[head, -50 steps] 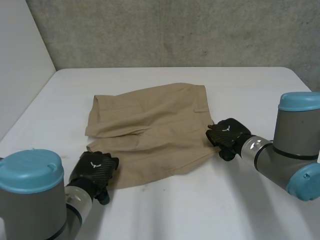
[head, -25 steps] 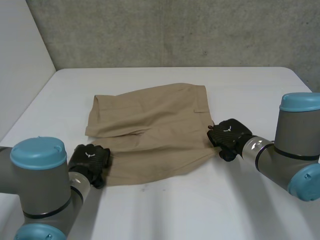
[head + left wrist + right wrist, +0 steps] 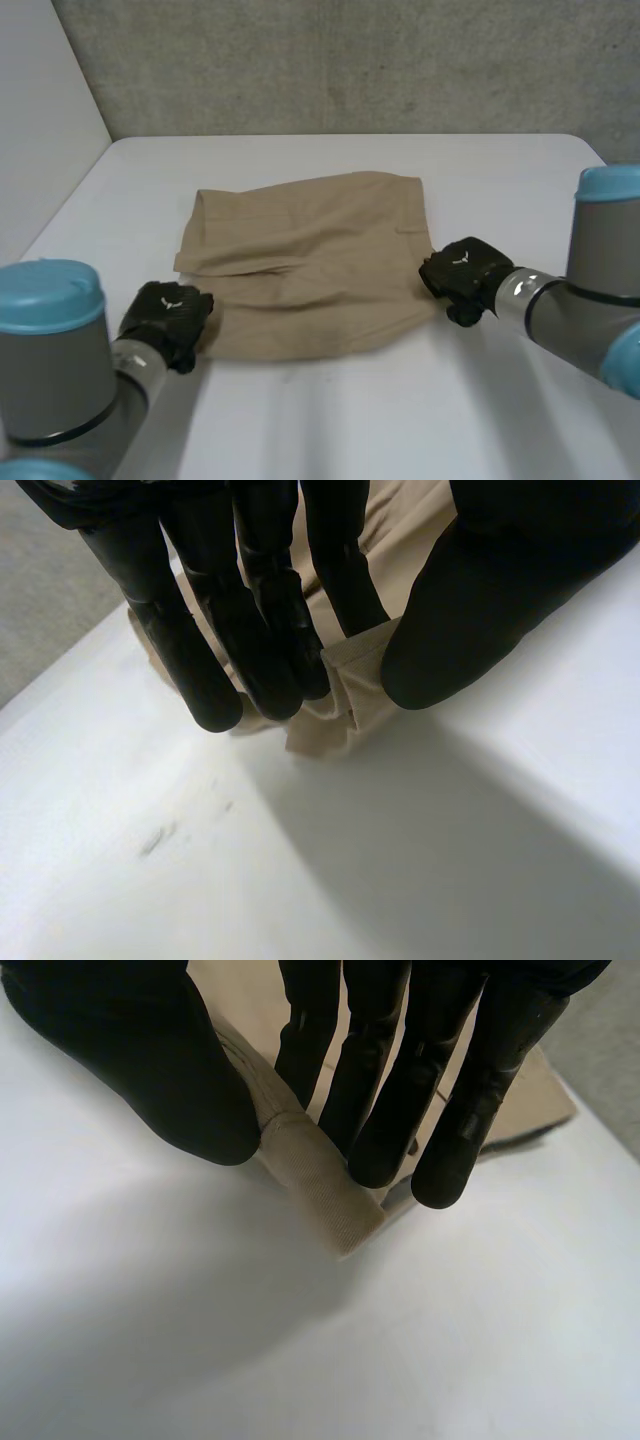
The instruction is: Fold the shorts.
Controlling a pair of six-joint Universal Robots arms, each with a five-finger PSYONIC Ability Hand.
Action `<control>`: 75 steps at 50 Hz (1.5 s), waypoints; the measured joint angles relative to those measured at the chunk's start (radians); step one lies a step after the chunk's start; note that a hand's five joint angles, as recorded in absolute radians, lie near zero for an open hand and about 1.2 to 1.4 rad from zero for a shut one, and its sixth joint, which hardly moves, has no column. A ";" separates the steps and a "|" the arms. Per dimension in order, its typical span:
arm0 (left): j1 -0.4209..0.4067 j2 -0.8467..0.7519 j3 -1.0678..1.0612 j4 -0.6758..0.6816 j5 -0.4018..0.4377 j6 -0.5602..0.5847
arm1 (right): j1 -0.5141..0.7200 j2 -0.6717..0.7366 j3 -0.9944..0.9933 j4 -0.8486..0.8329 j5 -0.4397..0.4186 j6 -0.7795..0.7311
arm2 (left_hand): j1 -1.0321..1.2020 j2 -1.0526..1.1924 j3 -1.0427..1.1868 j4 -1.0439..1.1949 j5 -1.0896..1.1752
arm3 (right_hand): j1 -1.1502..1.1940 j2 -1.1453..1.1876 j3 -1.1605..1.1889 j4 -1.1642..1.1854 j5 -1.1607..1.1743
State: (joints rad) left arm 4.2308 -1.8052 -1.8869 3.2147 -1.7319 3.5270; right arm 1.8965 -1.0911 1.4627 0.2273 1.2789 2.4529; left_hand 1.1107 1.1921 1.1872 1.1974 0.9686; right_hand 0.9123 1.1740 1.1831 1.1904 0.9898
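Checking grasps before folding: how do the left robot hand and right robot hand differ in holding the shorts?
The left robot hand holds the shorts at their near left corner, the right robot hand at their near right corner. The left pinches a thin, flat hem; the right pinches a thicker, rounded fold. Both pinch cloth against the thumb.

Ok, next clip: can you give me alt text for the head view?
A pair of tan fabric shorts lies spread on a white table. The robot's black left hand is at their near left corner and its black right hand at their near right corner.
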 measured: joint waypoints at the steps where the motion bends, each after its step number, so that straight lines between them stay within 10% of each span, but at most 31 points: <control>1: -0.002 0.032 -0.007 -0.045 0.001 0.013 | -0.002 -0.021 0.003 0.054 0.001 -0.026 | 0.000 0.000 0.000 0.000 0.000 | 0.000 0.000 0.000 0.000 0.000; 14: -0.023 0.263 -0.062 -0.411 0.106 0.099 | -0.026 -0.178 0.102 0.463 0.059 -0.367 | 0.000 0.000 0.000 0.001 0.000 | 0.000 0.000 0.000 0.000 0.000; 35: 0.018 -0.248 0.523 0.132 0.019 0.201 | 0.017 0.110 -0.388 0.019 0.207 -0.180 | 0.000 0.005 0.006 0.001 0.000 | 0.034 0.007 0.000 0.001 0.014; 49: 0.002 -0.228 1.019 0.392 -0.055 0.218 | 0.061 0.092 -0.760 -0.506 0.234 0.009 | 0.000 0.006 0.006 0.001 0.018 | 0.033 0.007 0.000 0.001 0.018; 75: -0.002 -0.101 0.227 0.304 -0.049 0.028 | 0.097 0.146 -0.254 -0.282 0.212 -0.042 | 0.000 0.006 0.006 0.004 0.018 | 0.034 0.007 0.000 0.001 0.018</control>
State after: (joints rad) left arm 4.2283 -1.9059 -1.6600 3.5184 -1.7812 3.5550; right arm 1.9940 -0.9449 1.2086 -0.0550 1.4912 2.4111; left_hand 1.1104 1.1985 1.1932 1.2019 0.9865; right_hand 0.9461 1.1812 1.1831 1.1913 1.0079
